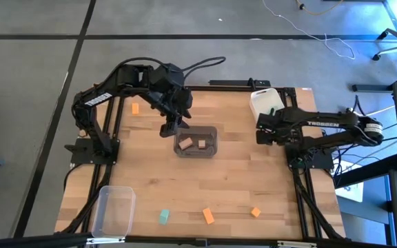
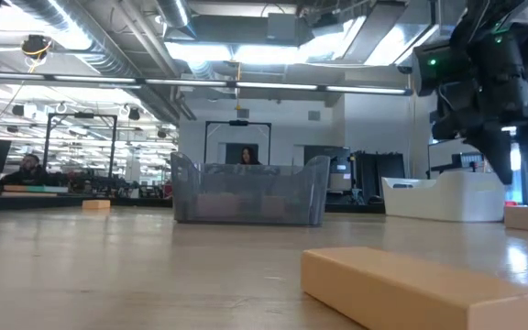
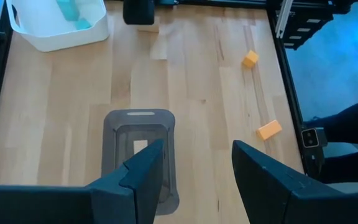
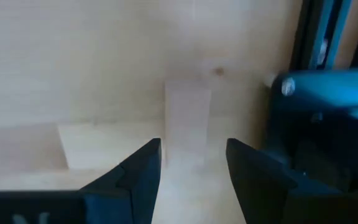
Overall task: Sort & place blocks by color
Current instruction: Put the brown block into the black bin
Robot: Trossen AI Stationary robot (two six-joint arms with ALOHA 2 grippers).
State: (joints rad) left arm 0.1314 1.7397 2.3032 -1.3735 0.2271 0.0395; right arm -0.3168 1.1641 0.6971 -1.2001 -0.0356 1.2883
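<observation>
On the pale wooden tabletop (image 1: 240, 186), our left gripper (image 1: 170, 129) hangs with jaws parted and empty beside the dark grey plastic bin (image 1: 196, 142) holding two tan wooden blocks (image 1: 192, 144). Our right gripper (image 4: 191, 163), jaws apart and holding nothing, looks down on a tan wooden block (image 4: 187, 121) near the white plastic bin (image 1: 264, 103); we judge closing on it comes next. One teal block (image 1: 164, 217) and three small orange blocks (image 1: 208, 216) lie loose.

Two tan blocks (image 1: 191, 144) lie in the grey bin just beside the left end effector (image 1: 169, 129). One orange block (image 1: 135, 108) lies behind it. A teal block (image 1: 164, 217) and two orange blocks (image 1: 209, 216) rest well apart from it, along the tabletop's near edge.
</observation>
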